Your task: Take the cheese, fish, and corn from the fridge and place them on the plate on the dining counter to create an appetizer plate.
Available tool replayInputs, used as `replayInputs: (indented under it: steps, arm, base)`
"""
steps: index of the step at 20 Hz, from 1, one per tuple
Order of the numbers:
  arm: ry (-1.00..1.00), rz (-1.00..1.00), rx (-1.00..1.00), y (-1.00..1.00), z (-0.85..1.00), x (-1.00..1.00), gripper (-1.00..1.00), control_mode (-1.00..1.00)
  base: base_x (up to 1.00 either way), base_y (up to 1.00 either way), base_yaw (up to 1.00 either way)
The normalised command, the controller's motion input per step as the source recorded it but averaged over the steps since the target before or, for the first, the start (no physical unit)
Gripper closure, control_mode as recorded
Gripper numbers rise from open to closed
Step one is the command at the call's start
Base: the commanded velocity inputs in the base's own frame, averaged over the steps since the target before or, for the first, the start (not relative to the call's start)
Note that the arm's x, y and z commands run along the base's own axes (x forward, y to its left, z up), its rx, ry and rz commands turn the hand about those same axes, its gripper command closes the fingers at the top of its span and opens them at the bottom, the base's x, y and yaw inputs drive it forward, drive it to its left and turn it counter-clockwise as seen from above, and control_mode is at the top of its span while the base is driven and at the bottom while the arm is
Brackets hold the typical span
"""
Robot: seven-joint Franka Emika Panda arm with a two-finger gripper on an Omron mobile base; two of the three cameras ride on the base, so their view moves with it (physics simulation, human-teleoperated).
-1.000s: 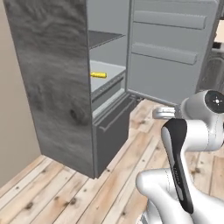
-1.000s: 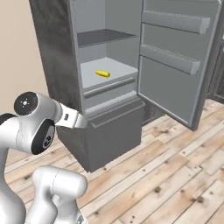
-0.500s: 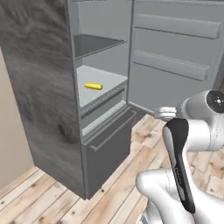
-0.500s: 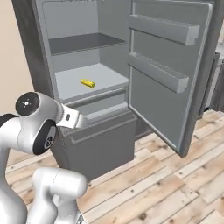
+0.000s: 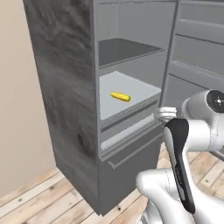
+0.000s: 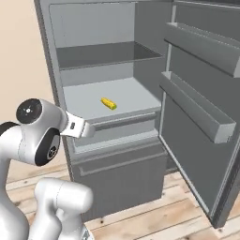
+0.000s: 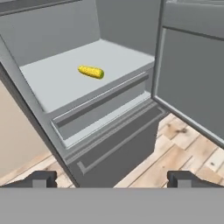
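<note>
The corn [image 7: 91, 71] is seen lying flat near the middle of the lower shelf [image 7: 39, 81] of the open fridge [image 5: 65, 87], green tip turned toward the door [image 6: 201, 117] side. The gripper [image 7: 111, 179] is held outside the fridge, well apart from the corn, its fingers [image 7: 39, 178] spread wide with nothing between them.

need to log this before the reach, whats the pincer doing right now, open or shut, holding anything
Pincer: open, jaws spread wide, holding nothing. It is outside the fridge, short of the corn lying on the shelf.
</note>
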Motion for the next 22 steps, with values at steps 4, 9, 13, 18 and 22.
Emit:
replayInputs:
  steps: [4, 9, 13, 18, 22]
  arm:
    - [0.0, 0.0, 0.0, 0.0, 0.0, 0.0, -1.0, 1.0]
    - [0.0, 0.0, 0.0, 0.0, 0.0, 0.0, -1.0, 1.0]
    - [0.0, 0.0, 0.0, 0.0, 0.0, 0.0, -1.0, 1.0]
    - [0.0, 0.0, 0.0, 0.0, 0.0, 0.0, -1.0, 1.0]
    - [0.0, 0.0, 0.0, 0.0, 0.0, 0.0, -1.0, 1.0]
  base:
    - [0.49, -0.44, 0.36]
    - [0.41, -0.34, 0.34]
    - [0.42, -0.06, 0.31]
    - [0.4, -0.24, 0.29]
    - [0.37, -0.43, 0.27]
